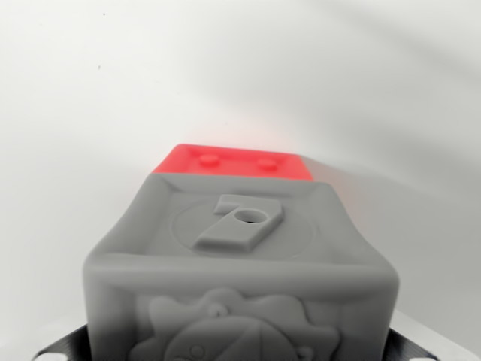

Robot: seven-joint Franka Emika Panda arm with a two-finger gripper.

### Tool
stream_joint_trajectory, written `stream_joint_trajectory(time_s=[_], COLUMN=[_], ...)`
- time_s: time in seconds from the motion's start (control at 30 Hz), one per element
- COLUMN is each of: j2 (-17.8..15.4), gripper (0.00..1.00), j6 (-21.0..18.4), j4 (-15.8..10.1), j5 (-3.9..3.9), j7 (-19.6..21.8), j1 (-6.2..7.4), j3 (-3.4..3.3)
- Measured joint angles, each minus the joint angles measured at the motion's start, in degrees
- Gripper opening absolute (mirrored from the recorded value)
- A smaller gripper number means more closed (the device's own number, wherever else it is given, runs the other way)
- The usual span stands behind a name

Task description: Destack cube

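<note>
Holding the grey cube (240,263) numbered 7 close under my wrist, jaws seemingly pinching its flanks though the contact is hidden, I judge it could slip or clip the red cube (233,162) lying behind it on the white worktop (75,113).

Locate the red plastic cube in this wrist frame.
The red plastic cube sits at the centre of the wrist view, just beyond the grey plastic cube embossed with a 7, which hides most of it; pale white surface surrounds both.
</note>
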Motion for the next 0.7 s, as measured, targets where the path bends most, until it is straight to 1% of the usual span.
stream_joint_trajectory(time_s=[0.17,0.37,0.57,0.7], j2=[-0.4,-1.51,-3.1,-4.48], gripper=[0.0,0.0,0.0,0.0], j6=[-0.31,-1.12,-2.55,-3.67], j4=[-0.04,-0.19,-0.35,-0.5], j5=[-0.05,-0.27,-0.72,-1.2], j7=[0.05,0.2,0.49,0.78], j1=[0.05,0.21,0.4,0.51], j3=[-0.06,-0.3,-0.61,-0.85])
